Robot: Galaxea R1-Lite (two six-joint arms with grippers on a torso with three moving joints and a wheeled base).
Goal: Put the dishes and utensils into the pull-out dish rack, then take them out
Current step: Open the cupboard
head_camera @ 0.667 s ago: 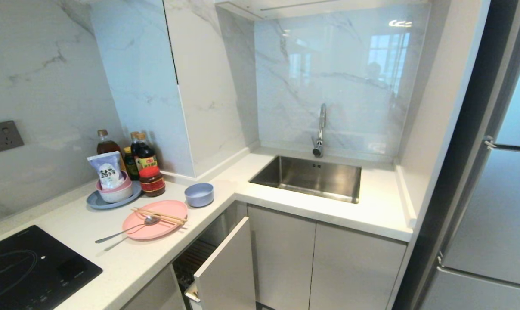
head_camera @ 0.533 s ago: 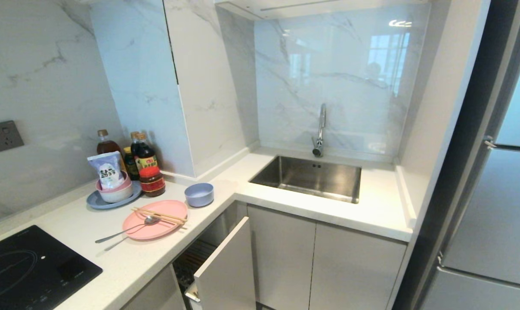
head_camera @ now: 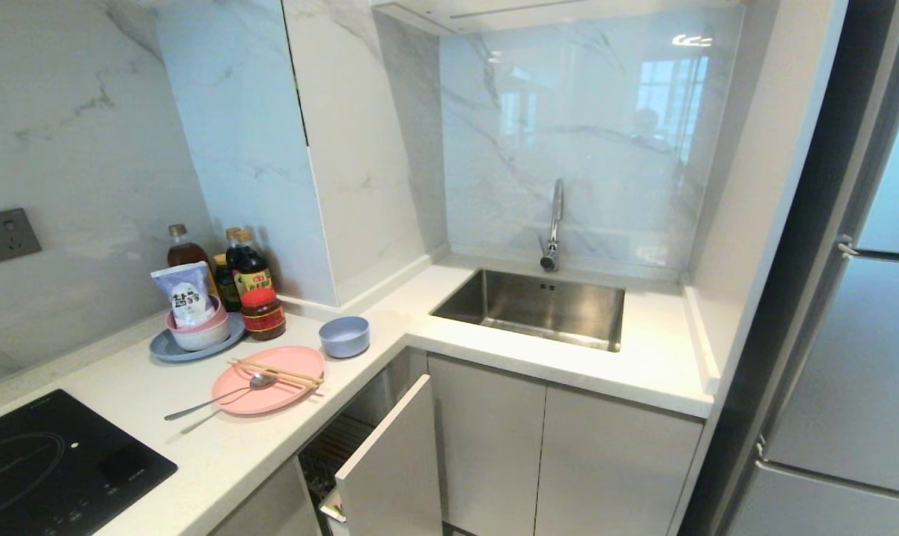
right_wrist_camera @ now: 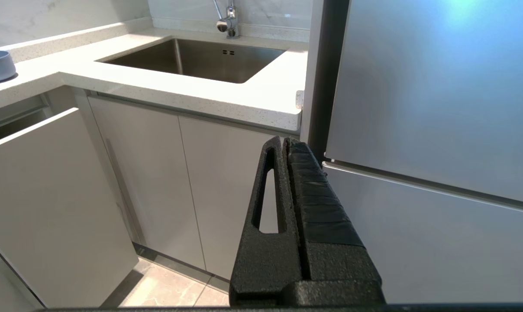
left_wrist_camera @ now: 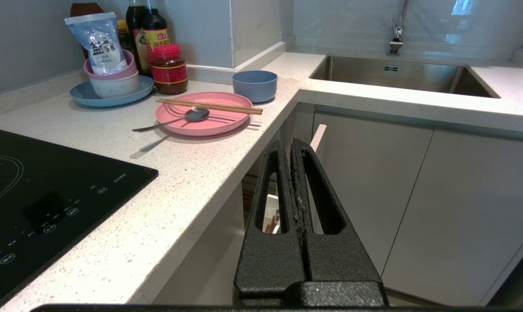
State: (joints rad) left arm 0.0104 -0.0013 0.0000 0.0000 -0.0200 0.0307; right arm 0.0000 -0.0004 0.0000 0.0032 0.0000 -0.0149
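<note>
Start of loading: I hold L gripper (left_wrist_camera: pixel 292 145) and R gripper (right_wrist_camera: pixel 286 143) clenched, empty, low by cabinets; pink plate (head_camera: pixel 269 378) w/ chopsticks (head_camera: pixel 277 372) (long axis left-right) and spoon (head_camera: pixel 222 395) lies far-left on counter, nearer L arm, rack (head_camera: pixel 338 447) part-open below.

Salmon-pink plate (head_camera: pixel 268 380) beside a pale blue bowl (head_camera: pixel 344 336), red-lidded jar (head_camera: pixel 263 313) behind, grey-veined white marble wall (head_camera: pixel 77 112), glossy black cooktop (head_camera: pixel 48 469).
</note>
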